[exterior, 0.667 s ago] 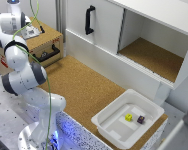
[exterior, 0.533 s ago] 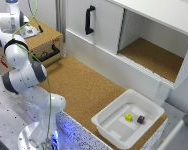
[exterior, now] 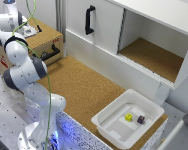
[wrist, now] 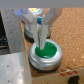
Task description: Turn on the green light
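Note:
The green light (wrist: 46,52) is a round green dome button in a silver ring, seen in the wrist view on a cork-topped surface. My gripper (wrist: 40,36) is shut, with its fingertips together and nothing between them. The tips rest right over the far edge of the green dome; whether they touch it I cannot tell. In the exterior view the gripper (exterior: 28,31) hangs over the wooden box (exterior: 46,40) at the exterior view's upper left, and the arm hides the light there.
A white cabinet (exterior: 144,35) with a black handle (exterior: 88,19) and an open compartment stands at the back. A white tray (exterior: 111,127) holding a yellow cube (exterior: 128,117) and a dark cube (exterior: 141,119) sits at the cork table's near corner.

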`<state>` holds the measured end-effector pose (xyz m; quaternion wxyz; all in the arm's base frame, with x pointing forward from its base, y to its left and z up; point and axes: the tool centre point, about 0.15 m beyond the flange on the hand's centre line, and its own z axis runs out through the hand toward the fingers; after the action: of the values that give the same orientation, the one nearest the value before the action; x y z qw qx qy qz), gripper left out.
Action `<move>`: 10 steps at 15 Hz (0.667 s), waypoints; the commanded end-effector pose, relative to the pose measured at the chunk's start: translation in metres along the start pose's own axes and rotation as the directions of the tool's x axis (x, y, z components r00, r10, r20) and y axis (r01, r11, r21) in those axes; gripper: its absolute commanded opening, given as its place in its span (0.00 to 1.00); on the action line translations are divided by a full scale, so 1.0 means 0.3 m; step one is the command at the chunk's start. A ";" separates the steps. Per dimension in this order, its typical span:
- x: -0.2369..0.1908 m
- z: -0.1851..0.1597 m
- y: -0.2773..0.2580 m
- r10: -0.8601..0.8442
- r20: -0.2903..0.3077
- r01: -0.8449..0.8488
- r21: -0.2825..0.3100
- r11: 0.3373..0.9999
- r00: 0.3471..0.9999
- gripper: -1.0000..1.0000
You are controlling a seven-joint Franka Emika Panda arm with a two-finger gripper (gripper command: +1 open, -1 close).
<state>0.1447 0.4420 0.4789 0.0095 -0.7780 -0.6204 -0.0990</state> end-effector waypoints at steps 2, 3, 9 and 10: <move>0.109 0.106 0.050 0.033 0.154 -0.027 -0.042 0.999 0.987 0.00; 0.107 0.124 0.059 0.038 0.162 -0.032 -0.040 0.999 0.986 0.00; 0.064 0.058 0.045 0.041 0.136 -0.036 -0.041 0.999 0.990 0.00; 0.060 -0.007 0.033 0.040 0.108 -0.037 -0.033 0.999 0.993 0.00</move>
<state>0.1617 0.4459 0.4587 -0.0119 -0.7869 -0.6114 -0.0825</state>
